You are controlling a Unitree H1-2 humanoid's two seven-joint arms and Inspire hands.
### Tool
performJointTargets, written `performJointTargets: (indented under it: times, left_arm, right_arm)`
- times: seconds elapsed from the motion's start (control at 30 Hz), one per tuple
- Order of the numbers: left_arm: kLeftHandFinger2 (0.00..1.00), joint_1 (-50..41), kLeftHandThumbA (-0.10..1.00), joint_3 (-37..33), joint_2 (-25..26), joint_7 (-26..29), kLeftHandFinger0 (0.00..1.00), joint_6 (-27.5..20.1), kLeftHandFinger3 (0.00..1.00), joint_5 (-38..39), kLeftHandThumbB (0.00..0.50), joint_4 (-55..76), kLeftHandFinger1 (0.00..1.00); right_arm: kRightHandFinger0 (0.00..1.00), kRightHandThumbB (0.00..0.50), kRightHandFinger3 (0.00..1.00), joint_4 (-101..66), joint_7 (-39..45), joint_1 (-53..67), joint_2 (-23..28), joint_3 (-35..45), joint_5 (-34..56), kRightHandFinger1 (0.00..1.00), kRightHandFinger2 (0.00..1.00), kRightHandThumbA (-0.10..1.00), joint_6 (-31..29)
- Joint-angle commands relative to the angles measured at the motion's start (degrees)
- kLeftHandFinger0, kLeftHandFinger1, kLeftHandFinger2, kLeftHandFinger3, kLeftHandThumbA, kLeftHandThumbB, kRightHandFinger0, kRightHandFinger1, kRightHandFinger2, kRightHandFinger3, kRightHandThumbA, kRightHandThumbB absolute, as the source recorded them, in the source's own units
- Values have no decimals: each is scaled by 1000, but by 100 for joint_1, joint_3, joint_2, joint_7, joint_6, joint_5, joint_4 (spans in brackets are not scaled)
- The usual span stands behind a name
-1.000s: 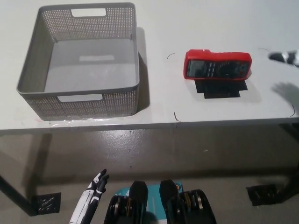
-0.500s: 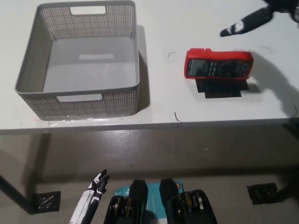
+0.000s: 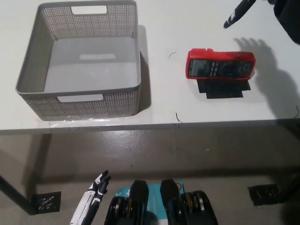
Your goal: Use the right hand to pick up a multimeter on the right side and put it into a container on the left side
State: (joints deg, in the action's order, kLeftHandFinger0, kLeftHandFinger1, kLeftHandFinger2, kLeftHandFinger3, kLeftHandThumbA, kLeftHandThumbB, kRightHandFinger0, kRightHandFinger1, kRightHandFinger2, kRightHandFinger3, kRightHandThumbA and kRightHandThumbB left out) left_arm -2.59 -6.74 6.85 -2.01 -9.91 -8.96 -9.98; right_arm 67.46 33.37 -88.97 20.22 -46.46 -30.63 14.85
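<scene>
Head view: white table (image 3: pixel 187 18), grey floor (image 3: pixel 154 150).

On the table (image 3: pixel 159 105), the container (image 3: pixel 79 58) sits left, well apart from the multimeter (image 3: pixel 220 64).

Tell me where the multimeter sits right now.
In the head view, the red multimeter lies on the white table's right side, over a black patch, well apart from the grey basket.

The right hand (image 3: pixel 276 9) has moved down and sideways — fingers (image 3: pixel 236 14) now beyond the multimeter's far edge
</scene>
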Motion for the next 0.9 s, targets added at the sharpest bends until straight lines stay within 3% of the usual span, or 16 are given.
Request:
performJointTargets:
  times: [0.0, 0.57, 0.87]
  left_arm:
    - [1000, 34, 1000, -35, 76, -106, 1000, -164, 1000, 5, 425, 193, 1000]
    - [1000, 16, 1000, -156, 68, -195, 1000, -329, 1000, -92, 415, 248, 1000]
    - [1000, 33, 1000, -344, 6, -258, 1000, -414, 1000, -62, 370, 259, 1000]
  right_arm:
    - [1000, 500, 1000, 491, -419, -521, -95, 18, -347, 1000, 1000, 1000, -422]
    - [1000, 500, 1000, 1099, -1352, -51, -315, 711, -178, 1000, 1000, 1000, -956]
    - [1000, 500, 1000, 1195, -1685, 285, -392, 1148, -20, 1000, 1000, 1000, -1044]
